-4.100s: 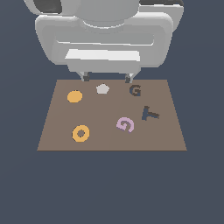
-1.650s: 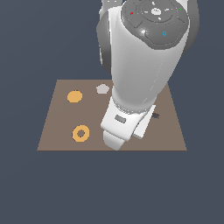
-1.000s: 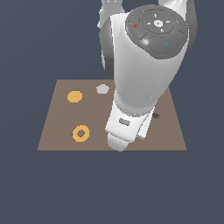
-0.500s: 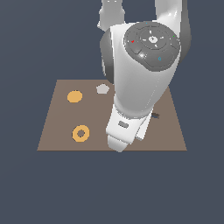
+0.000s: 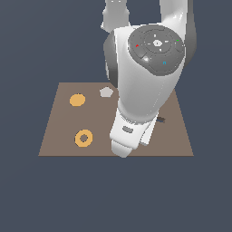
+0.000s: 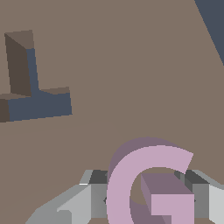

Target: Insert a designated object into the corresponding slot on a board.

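Flat brown rectangular board point(image 5: 59, 136) on plain dark blue-grey ground. White arm's gripper point(image 6: 146, 199) pinching the light pink G-shaped block point(image 6: 148, 183) between grey fingers point(image 6: 83, 201), above bare board near a T-shaped recess point(image 6: 33, 98) (G slot unseen). Orange ring point(image 5: 83, 137) lies at the exterior view's left.

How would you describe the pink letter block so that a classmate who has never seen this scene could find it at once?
Start at the flat brown board and find the gripper low over it. The pink G-shaped block sits between the grey fingers. It is a raised pale pink solid, unlike the sunken T-shaped recess nearby.
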`<state>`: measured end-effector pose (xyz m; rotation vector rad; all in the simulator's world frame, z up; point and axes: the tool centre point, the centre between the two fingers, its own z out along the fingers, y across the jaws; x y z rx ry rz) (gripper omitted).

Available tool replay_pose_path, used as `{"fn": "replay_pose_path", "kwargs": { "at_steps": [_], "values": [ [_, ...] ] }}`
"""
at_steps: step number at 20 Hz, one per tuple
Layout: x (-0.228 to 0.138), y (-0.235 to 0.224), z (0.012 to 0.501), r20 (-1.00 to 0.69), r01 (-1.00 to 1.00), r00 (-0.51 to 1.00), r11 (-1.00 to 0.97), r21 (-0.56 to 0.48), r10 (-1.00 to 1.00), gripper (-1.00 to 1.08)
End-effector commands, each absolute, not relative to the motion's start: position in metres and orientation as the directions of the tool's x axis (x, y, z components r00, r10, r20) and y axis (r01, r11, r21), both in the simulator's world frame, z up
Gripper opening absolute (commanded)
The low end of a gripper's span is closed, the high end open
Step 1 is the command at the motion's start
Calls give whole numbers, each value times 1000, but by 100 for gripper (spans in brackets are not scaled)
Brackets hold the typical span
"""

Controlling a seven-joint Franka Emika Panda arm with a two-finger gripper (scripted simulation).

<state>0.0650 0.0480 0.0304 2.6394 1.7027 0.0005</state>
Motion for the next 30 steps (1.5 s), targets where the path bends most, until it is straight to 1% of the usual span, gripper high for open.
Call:
{"fn": "replay_pose_path", "kwargs": {
  "at_steps": [1, 10, 16, 23, 30],
  "values": [
    [65, 48, 30, 0, 911, 412, -412, 0, 911, -100],
    [65, 49, 33, 0, 914, 405, -405, 0, 914, -100],
    [62, 55, 33, 0, 939, 344, -344, 0, 939, -100],
    [55, 70, 34, 0, 982, 189, -189, 0, 982, -100],
    [39, 91, 35, 0, 998, -61, 61, 1, 998, -100]
  ]
}}
